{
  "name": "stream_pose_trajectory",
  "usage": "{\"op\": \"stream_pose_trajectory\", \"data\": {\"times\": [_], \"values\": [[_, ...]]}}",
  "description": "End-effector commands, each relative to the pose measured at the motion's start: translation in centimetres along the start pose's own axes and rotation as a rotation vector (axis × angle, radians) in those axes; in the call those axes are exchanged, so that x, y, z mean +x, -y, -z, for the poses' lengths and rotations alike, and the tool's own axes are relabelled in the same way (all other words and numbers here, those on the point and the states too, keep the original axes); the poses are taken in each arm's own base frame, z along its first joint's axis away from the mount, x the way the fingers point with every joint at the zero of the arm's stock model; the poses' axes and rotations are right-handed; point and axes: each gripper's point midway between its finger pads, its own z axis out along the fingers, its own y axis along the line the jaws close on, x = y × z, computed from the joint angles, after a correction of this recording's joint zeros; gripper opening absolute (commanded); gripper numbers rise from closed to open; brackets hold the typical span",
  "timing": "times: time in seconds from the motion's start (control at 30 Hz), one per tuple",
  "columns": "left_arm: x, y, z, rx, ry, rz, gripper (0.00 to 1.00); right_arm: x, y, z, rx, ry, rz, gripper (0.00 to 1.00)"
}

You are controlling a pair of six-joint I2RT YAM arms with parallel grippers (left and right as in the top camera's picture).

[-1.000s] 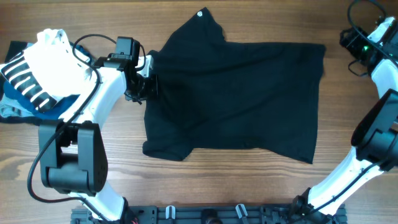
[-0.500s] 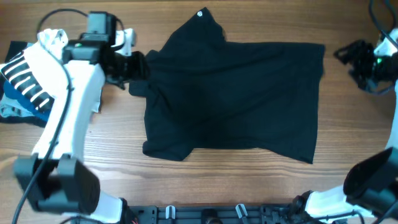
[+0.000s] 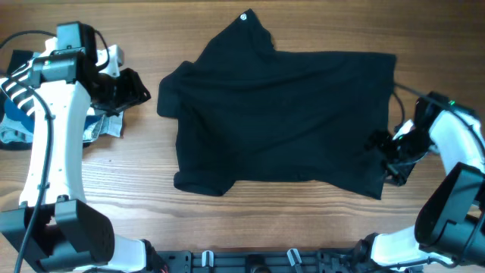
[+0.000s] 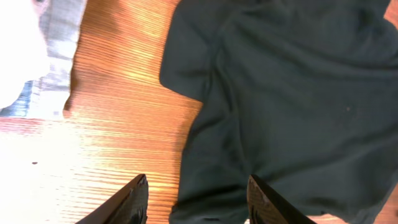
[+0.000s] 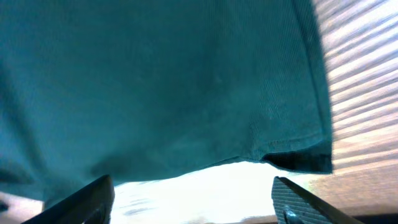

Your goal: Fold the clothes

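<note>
A black T-shirt (image 3: 288, 121) lies spread flat in the middle of a wooden table (image 3: 303, 227). Its long axis runs left to right. A straight hem forms the right edge. A sleeve sticks out at the left edge, and another rumpled corner lies at the lower left. A small pale tag shows on the peak of fabric at the far side.

The right gripper (image 3: 388, 155) sits at the hem, near the shirt's lower right corner. In the right wrist view, the right gripper (image 5: 193, 182) has its fingers spread wide. The near side edge of the black T-shirt (image 5: 174, 81) runs across just ahead of them, and nothing is pinched. Whether a finger touches the cloth cannot be told.

The left gripper (image 3: 135, 91) hovers left of the sleeve, with a strip of bare wood between them. In the left wrist view, the left gripper (image 4: 196, 183) is also spread and empty, pointing at the black T-shirt (image 4: 292, 106) and its sleeve. A white garment (image 4: 25, 50) and a striped garment (image 3: 19, 91) lie further left, apart from the shirt.

The right arm looks the nearer of the two. The hem's near corner lies close to its open fingers, so a fold carrying the hem leftward along the long axis would likely begin there.
</note>
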Motion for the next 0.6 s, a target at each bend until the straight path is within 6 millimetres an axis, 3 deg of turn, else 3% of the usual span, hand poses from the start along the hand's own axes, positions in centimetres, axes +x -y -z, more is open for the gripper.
{"op": "stream_pose_trajectory", "data": {"times": [0.0, 0.17, 0.23, 0.3, 0.33, 0.37, 0.47, 0.57], "values": [[-0.5, -0.5, 0.5, -0.006, 0.020, 0.000, 0.54, 2.1, 2.6, -2.8, 0.083, -0.065, -0.099, 0.88], [-0.6, -0.5, 0.5, -0.006, 0.023, -0.001, 0.54, 4.2, 3.8, -5.1, 0.095, -0.118, -0.167, 0.89], [-0.7, -0.5, 0.5, -0.005, 0.028, -0.002, 0.55, 4.0, 3.7, -5.8, 0.073, -0.106, -0.168, 0.84], [-0.9, -0.4, 0.5, -0.004, 0.035, -0.004, 0.56, 3.4, 3.4, -5.8, 0.058, -0.086, -0.161, 0.65], [-1.0, -0.4, 0.5, -0.003, 0.038, -0.005, 0.57, 3.0, 3.2, -5.5, 0.054, -0.072, -0.157, 0.41], [-1.0, -0.4, 0.5, -0.003, 0.038, -0.005, 0.57, 2.6, 3.3, -5.2, 0.060, -0.060, -0.159, 0.27], [-0.9, -0.4, 0.5, -0.003, 0.037, -0.005, 0.58, 0.8, 3.9, -3.2, 0.094, -0.002, -0.178, 0.05], [-0.8, -0.4, 0.5, -0.004, 0.032, -0.004, 0.57, -0.8, 4.7, -0.5, 0.123, 0.060, -0.208, 0.04]]}}
